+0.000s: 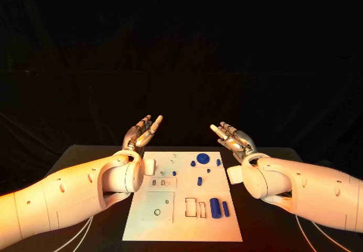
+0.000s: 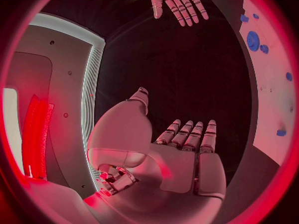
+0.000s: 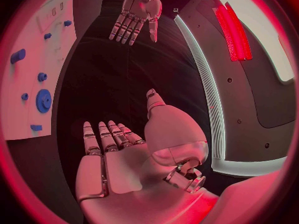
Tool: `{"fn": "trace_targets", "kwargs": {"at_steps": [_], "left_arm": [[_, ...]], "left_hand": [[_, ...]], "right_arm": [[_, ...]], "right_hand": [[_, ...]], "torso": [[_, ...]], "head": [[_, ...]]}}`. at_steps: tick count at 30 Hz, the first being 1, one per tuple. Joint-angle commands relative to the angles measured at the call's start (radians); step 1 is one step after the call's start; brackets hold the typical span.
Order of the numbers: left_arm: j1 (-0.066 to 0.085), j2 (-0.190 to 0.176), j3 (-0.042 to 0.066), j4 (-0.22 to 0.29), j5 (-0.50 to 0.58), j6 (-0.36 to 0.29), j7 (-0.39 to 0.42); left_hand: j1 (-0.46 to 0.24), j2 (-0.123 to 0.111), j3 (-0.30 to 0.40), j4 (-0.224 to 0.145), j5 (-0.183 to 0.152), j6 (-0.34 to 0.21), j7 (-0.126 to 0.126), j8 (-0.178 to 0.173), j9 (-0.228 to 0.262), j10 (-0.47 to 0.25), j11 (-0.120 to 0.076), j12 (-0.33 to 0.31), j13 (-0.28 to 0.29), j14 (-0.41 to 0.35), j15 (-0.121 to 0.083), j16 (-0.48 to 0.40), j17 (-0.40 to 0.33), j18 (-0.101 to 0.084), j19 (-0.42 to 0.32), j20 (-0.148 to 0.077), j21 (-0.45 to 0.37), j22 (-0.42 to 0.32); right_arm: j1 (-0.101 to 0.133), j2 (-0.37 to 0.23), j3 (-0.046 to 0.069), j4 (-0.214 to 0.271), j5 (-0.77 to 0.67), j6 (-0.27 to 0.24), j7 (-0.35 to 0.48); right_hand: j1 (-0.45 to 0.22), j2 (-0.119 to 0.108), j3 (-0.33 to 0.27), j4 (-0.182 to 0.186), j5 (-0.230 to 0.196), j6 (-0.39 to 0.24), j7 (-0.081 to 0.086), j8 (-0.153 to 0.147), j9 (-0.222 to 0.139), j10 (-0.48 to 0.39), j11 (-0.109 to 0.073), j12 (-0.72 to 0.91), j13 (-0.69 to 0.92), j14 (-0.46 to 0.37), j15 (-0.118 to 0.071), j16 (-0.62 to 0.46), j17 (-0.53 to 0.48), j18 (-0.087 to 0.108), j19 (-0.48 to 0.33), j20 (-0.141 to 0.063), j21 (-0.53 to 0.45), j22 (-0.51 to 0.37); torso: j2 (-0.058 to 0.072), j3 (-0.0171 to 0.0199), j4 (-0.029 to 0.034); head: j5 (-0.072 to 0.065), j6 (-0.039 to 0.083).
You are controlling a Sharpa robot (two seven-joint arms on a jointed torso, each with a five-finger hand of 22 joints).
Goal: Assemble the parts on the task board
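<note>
The white task board (image 1: 181,223) lies flat in the middle of the black table. Small blue parts lie on it: a round gear (image 1: 203,158), a thick cylinder (image 1: 215,208) with a thinner pin (image 1: 225,208) beside it, a short peg (image 1: 200,181). My left hand (image 1: 141,133) is raised above the board's far left corner, fingers straight and apart, holding nothing. My right hand (image 1: 232,137) is raised above the far right corner, likewise spread and empty. The left wrist view shows my left palm (image 2: 187,159), the right hand (image 2: 177,2) and the board (image 2: 271,69). The right wrist view shows my right palm (image 3: 118,164), the left hand (image 3: 134,17) and the gear (image 3: 44,100).
The board carries rectangular slots (image 1: 191,207) and a square recess (image 1: 158,205) near its front. Black table (image 1: 91,157) runs on both sides of the board under my arms. A dark cloth backdrop hangs behind the table.
</note>
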Motion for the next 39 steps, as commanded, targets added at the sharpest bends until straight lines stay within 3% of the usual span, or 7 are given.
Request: {"fn": "trace_targets", "kwargs": {"at_steps": [1, 8, 9, 20, 28, 33, 39], "left_arm": [[0.002, 0.002, 0.000, -0.001, 0.006, 0.071, 0.002], [0.002, 0.002, 0.000, -0.001, 0.006, 0.071, 0.002], [0.002, -0.057, 0.000, 0.041, 0.006, 0.079, 0.000], [0.007, -0.108, 0.001, 0.081, -0.034, 0.135, 0.013], [0.022, -0.162, 0.003, 0.145, -0.053, 0.155, 0.016], [0.042, -0.210, 0.004, 0.206, -0.060, 0.165, 0.015], [0.056, -0.254, 0.006, 0.274, -0.065, 0.225, 0.016]], "left_hand": [[0.052, 0.001, 0.003, 0.016, 0.008, 0.015, 0.117, 0.006, 0.003, 0.005, 0.017, 0.008, 0.002, 0.005, 0.015, 0.006, 0.003, 0.020, 0.003, 0.017, 0.005, 0.002], [0.057, 0.002, 0.003, 0.014, 0.008, 0.022, 0.121, 0.008, 0.004, 0.011, 0.020, 0.009, 0.003, 0.012, 0.018, 0.007, 0.004, 0.025, 0.003, 0.016, 0.005, 0.003], [0.058, 0.002, 0.003, 0.013, 0.008, 0.024, 0.122, 0.008, 0.004, 0.013, 0.021, 0.009, 0.003, 0.013, 0.018, 0.007, 0.004, 0.025, 0.003, 0.017, 0.006, 0.003], [0.123, 0.005, 0.009, -0.027, 0.007, 0.103, 0.149, 0.019, 0.012, 0.100, 0.052, 0.020, 0.011, 0.068, 0.036, 0.016, 0.010, 0.027, 0.008, 0.019, 0.013, 0.005], [0.179, 0.022, 0.004, -0.074, 0.006, 0.384, 0.153, 0.074, 0.039, 0.429, 0.050, 0.069, 0.035, 0.486, 0.006, 0.111, 0.051, 0.024, 0.285, 0.017, 0.115, 0.055], [0.226, 0.036, 0.004, -0.127, 0.006, 0.650, 0.133, 0.117, 0.054, 0.699, 0.017, 0.116, 0.049, 0.709, -0.035, 0.165, 0.061, 0.089, 0.518, 0.013, 0.211, 0.087], [0.275, 0.044, 0.025, -0.179, 0.007, 0.732, 0.105, 0.129, 0.050, 0.799, -0.014, 0.129, 0.050, 0.812, -0.068, 0.183, 0.067, 0.124, 0.563, 0.014, 0.217, 0.076]], "right_arm": [[0.015, 0.004, -0.010, -0.014, -0.102, 0.185, -0.100], [0.032, 0.007, -0.026, -0.028, -0.131, 0.246, -0.134], [0.039, -0.019, -0.025, -0.034, -0.279, 0.182, -0.117], [0.063, -0.038, -0.025, -0.025, -0.457, 0.151, -0.118], [0.090, -0.042, -0.023, -0.036, -0.588, 0.124, -0.110], [0.114, -0.034, -0.021, -0.062, -0.765, 0.121, -0.137], [0.142, -0.017, -0.018, -0.084, -1.014, 0.149, -0.205]], "right_hand": [[0.075, 0.016, -0.005, -0.015, 0.014, 0.042, 0.088, 0.010, 0.005, 0.043, 0.026, 0.010, 0.006, 0.039, 0.024, 0.009, 0.006, 0.024, 0.010, 0.017, 0.008, 0.004], [0.110, 0.020, -0.003, -0.041, 0.020, 0.108, 0.108, 0.016, 0.011, 0.113, 0.045, 0.015, 0.011, 0.101, 0.042, 0.014, 0.011, 0.043, 0.035, 0.018, 0.015, 0.008], [0.114, 0.020, -0.002, -0.045, 0.021, 0.114, 0.108, 0.016, 0.012, 0.119, 0.044, 0.015, 0.011, 0.106, 0.041, 0.014, 0.011, 0.045, 0.037, 0.018, 0.016, 0.008], [0.223, 0.015, 0.040, -0.136, -0.025, 0.295, 0.097, 0.033, 0.026, 0.299, 0.040, 0.030, 0.023, 0.273, 0.035, 0.029, 0.023, 0.065, 0.122, 0.019, 0.041, 0.019], [0.291, -0.012, 0.071, -0.198, -0.033, 0.613, 0.084, 0.065, 0.043, 0.716, 0.060, 0.071, 0.044, 0.718, 0.047, 0.080, 0.049, 0.090, 0.458, 0.018, 0.133, 0.054], [0.321, -0.024, 0.100, -0.226, -0.021, 0.798, 0.079, 0.083, 0.050, 0.859, 0.010, 0.091, 0.043, 0.912, -0.007, 0.127, 0.062, 0.117, 0.693, -0.006, 0.205, 0.072], [0.325, -0.059, 0.153, -0.261, 0.003, 0.892, 0.040, 0.087, 0.056, 0.989, -0.039, 0.083, 0.047, 1.091, -0.072, 0.160, 0.102, 0.118, 0.855, -0.074, 0.248, 0.078]], "torso": [[0.000, -0.0002, 0.0000], [0.000, -0.0002, 0.0000], [0.016, -0.0002, -0.0024], [0.043, 0.0035, 0.0037], [0.080, 0.0051, 0.0066], [0.115, 0.0047, 0.0096], [0.156, 0.0040, 0.0223]], "head": [[0.000, 0.000], [0.000, 0.000], [0.002, -0.010], [0.001, -0.010], [0.004, -0.005], [0.002, 0.003], [-0.010, 0.015]]}}
